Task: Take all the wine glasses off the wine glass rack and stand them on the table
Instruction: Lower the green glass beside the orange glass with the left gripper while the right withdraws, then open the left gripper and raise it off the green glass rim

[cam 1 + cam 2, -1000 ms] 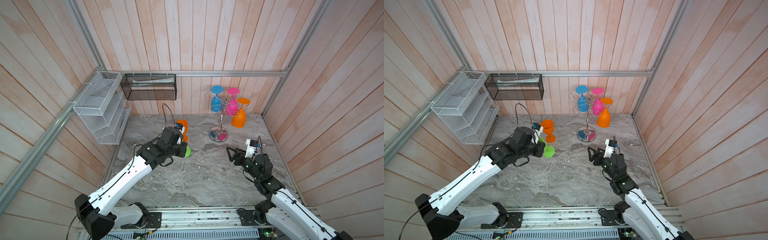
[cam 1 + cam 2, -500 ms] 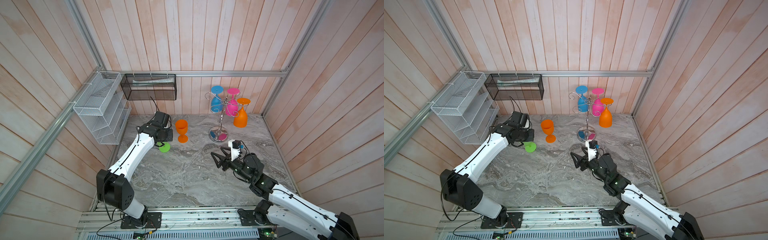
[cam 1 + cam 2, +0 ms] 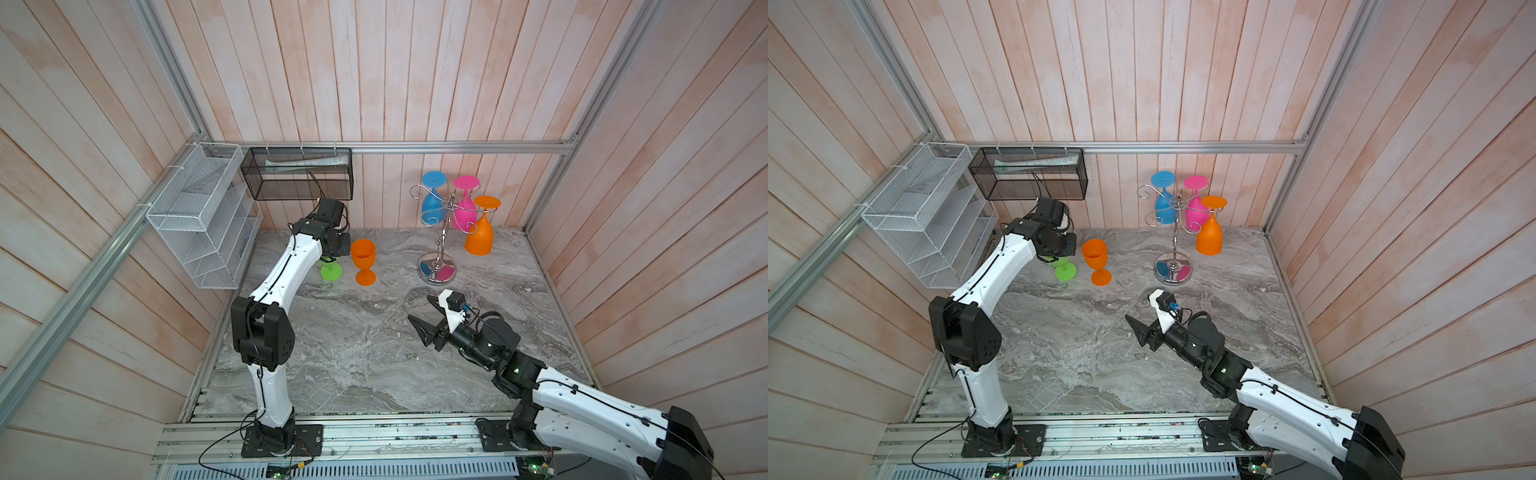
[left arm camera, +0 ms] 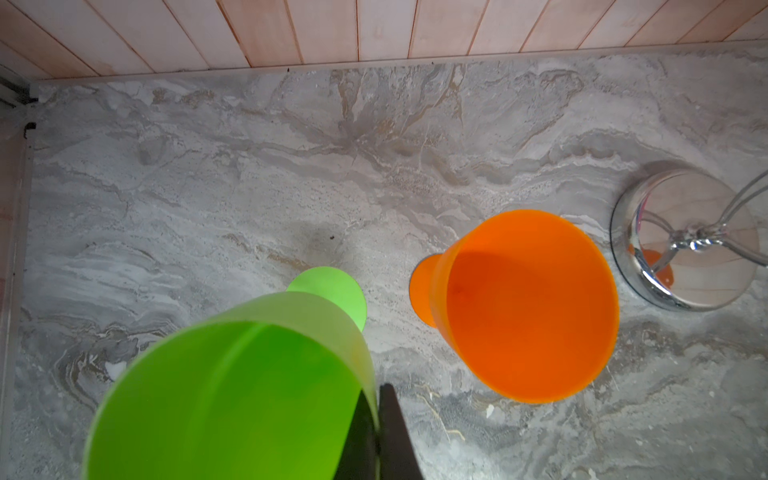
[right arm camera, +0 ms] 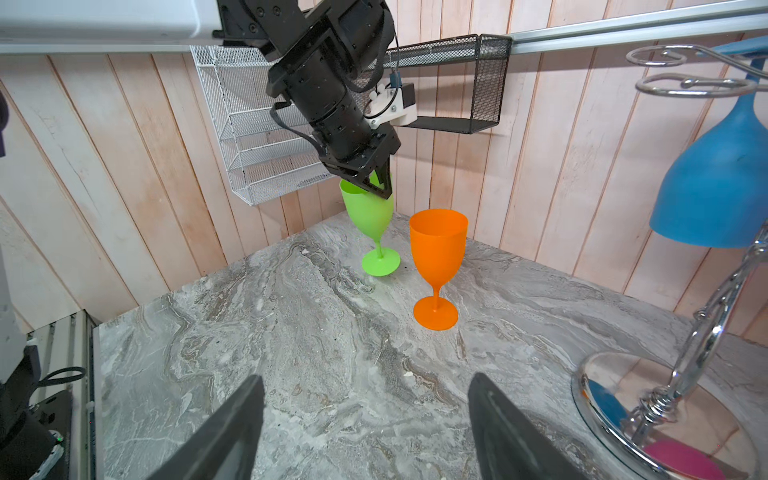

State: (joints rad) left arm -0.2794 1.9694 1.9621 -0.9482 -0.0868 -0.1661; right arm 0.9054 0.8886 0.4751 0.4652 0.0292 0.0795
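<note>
Top views first: in both top views we find a white mesh basket on the left wall and a black mesh basket on the back wall beside it. Below the black basket our left arm reaches into the back-left corner of the marble table. There the left gripper is clamped on the rim of the green wine glass. The left wrist view shows its two fingers pressed together on the wall of the bowl, one inside and one outside.

The green wine glass is off the rack, mouth up and tilted, with its foot low over the table near the back wall. We cannot tell whether the foot touches the marble. Just to its right an orange wine glass stands upright on the table, free of both grippers.

Further right, near the back wall, stands the wine glass rack, its mirrored base on the marble. Three glasses hang upside down from its curled arms: a blue glass, a pink glass and, furthest right, a hanging orange glass.

In front of the rack and apart from it, the right gripper hovers above the table. Its jaws are spread wide with nothing between them, and its wrist view looks across the marble toward the green wine glass and the orange wine glass.
</note>
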